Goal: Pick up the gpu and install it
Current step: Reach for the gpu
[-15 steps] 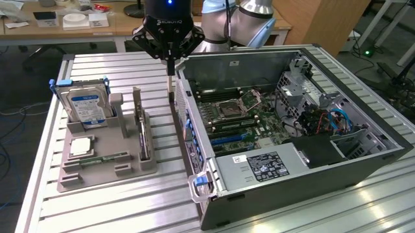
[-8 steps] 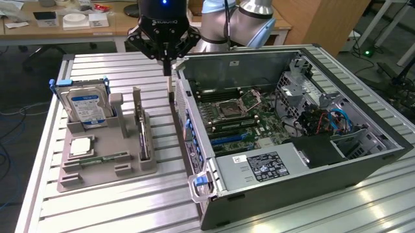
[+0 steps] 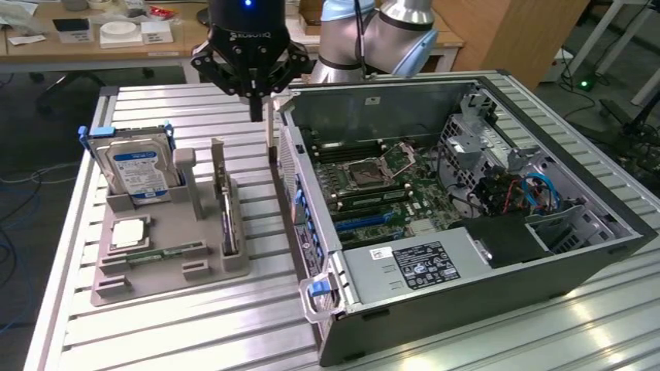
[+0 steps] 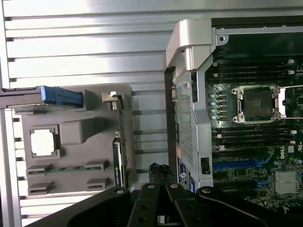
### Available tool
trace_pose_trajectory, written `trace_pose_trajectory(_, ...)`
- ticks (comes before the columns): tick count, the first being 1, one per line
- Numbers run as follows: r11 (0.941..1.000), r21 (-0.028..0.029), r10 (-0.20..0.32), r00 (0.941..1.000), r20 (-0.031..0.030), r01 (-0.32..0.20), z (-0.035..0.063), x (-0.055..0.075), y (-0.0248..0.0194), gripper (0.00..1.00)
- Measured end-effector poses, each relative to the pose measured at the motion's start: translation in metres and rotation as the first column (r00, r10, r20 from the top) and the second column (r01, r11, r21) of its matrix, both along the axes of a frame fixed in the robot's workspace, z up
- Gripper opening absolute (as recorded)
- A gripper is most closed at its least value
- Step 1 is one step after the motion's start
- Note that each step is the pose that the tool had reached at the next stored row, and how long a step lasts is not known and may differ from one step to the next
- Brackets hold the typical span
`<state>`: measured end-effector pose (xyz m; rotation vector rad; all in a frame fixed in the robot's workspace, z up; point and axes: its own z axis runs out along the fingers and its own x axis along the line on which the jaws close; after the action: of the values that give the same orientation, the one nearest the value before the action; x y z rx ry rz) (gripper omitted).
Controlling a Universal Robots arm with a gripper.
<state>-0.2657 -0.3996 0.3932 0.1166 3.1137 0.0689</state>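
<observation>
While one closed hand [image 3: 256, 110] hovers, one gpu [image 3: 222, 201] stands in one holder [image 3: 154, 267].

The tool [image 3: 256, 114] hangs in the upper centre of the exterior view, pointing straight down; its black body is broad at the top, with linkage bars angling out to both sides and then drawing inward; the two fingers [image 3: 255, 97] are pressed together tip to tip, forming one narrow dark prong; a small blue light glows on the wrist [image 3: 246, 5] above it; behind, toward the upper right of the frame, the arm [image 3: 390, 35] shows silver tube sections and pale blue joint caps; the wrist view looks past black linkage bars [image 4: 142, 203] to the closed tips.
</observation>
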Motion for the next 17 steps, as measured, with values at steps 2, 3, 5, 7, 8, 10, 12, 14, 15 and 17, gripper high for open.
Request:
trace_pose_trajectory(2,1.0000,0.0000,0.000,1.0000,0.0000,0.000,0.0000,-0.003,0.0000,0.11)
trace_pose_trajectory(3,1.0000,0.0000,0.000,1.0000,-0.0001,0.000,0.0000,-0.005,0.0000,0.11)
trace_pose_trajectory(5,1.0000,0.0000,0.000,1.0000,0.0000,0.000,0.0000,-0.008,0.0000,0.11)
trace_pose_trajectory(7,1.0000,0.0000,0.000,1.0000,0.0000,0.000,0.0000,-0.011,0.0000,0.11)
trace_pose_trajectory(8,1.0000,0.0000,0.000,1.0000,0.0000,0.000,0.0000,-0.013,0.0000,0.11)
trace_pose_trajectory(10,1.0000,0.0000,0.000,1.0000,0.0000,0.000,0.0000,-0.016,0.0000,0.11)
trace_pose_trajectory(12,1.0000,0.0000,0.000,1.0000,0.0000,0.000,0.0000,-0.019,0.0000,0.11)
trace_pose_trajectory(14,1.0000,0.0000,0.000,1.0000,0.0000,0.000,0.0000,-0.022,-0.0001,0.11)
trace_pose_trajectory(15,1.0000,0.0000,0.000,1.0000,0.0000,0.000,0.0000,-0.024,0.0000,0.11)
trace_pose_trajectory(17,1.0000,0.0000,0.000,1.0000,-0.0001,0.000,0.0000,-0.027,0.0000,0.11)
